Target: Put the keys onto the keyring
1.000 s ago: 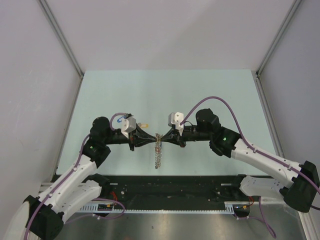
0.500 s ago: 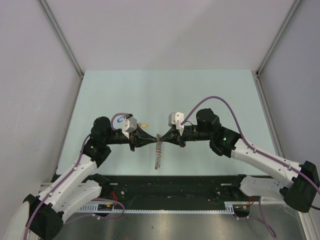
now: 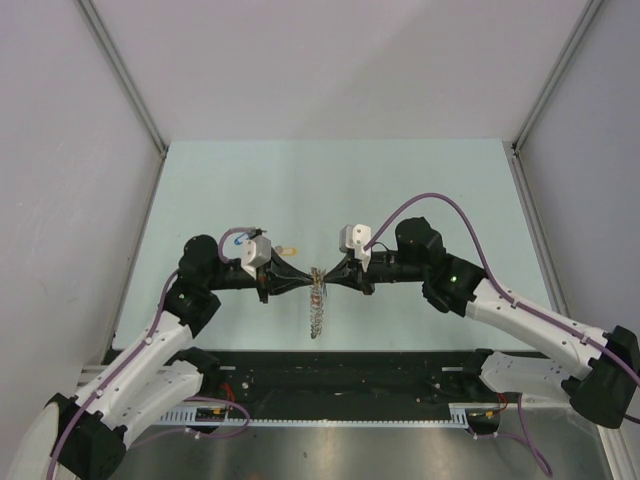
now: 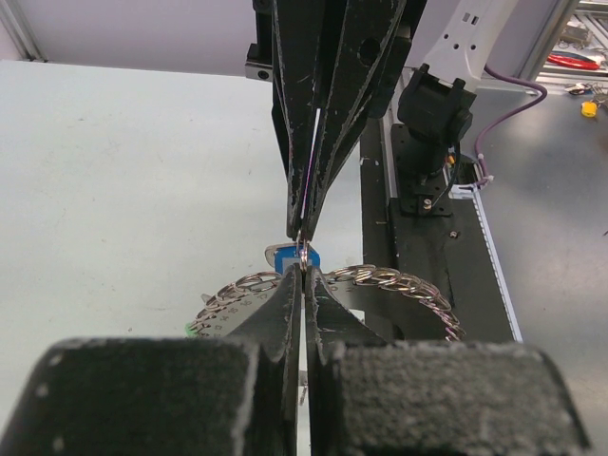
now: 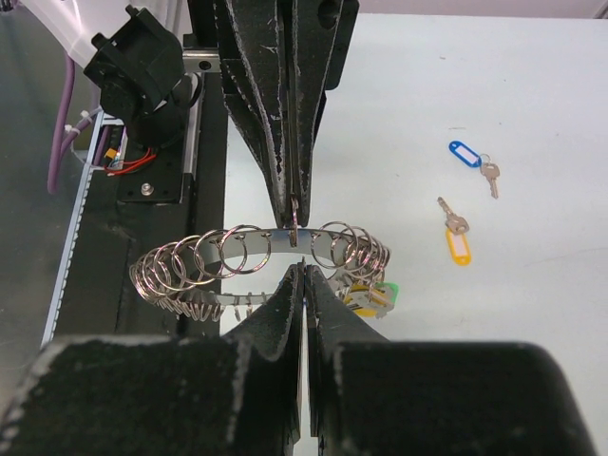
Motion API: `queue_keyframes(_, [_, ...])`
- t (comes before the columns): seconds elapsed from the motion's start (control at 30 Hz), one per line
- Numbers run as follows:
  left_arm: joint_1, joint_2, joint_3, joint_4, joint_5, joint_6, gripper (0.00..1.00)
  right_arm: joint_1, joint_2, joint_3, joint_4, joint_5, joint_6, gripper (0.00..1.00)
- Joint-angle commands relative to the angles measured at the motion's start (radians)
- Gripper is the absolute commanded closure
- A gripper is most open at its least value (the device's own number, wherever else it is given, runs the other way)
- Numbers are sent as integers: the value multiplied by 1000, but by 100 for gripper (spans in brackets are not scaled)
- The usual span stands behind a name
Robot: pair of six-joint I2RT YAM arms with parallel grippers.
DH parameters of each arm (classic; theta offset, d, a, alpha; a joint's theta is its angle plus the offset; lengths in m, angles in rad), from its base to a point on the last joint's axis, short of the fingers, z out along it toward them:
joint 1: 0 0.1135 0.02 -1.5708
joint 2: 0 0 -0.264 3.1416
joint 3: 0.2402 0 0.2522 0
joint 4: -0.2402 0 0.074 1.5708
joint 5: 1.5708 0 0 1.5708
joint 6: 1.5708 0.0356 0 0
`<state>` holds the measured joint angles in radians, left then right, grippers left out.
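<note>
The keyring hangs edge-on between both grippers above the table; it is a metal band strung with many small wire loops. My left gripper is shut, pinching one small loop on the ring's upper edge. My right gripper is shut tip to tip against it, on a small loop with a blue-tagged key just under it. Yellow and green tags hang on the ring. A blue-tagged key and a yellow-tagged key lie loose on the table.
The yellow-tagged key also shows beside my left wrist in the top view. The black base rail runs along the near table edge below the ring. Grey walls close in the pale green table on three sides.
Both grippers stay pinched together at the ring's top. The hanging keyring has swung slightly, and both wrists have held still.
</note>
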<state>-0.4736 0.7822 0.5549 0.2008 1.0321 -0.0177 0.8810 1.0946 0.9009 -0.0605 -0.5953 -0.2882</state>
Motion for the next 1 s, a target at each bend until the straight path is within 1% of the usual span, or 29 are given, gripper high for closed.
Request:
queue_keyframes(0.0, [-3,-14,16,61,16,15,100,-7,-36,43,-6,6,6,100])
queue_keyframes(0.43, [-5,-8,17,63,28,13,100,-1,-16,44,42,-44,29,100])
queue_keyframes(0.97, [-5,-6,16,66,34,12,100,-1,-2,43,47,-49,30,100])
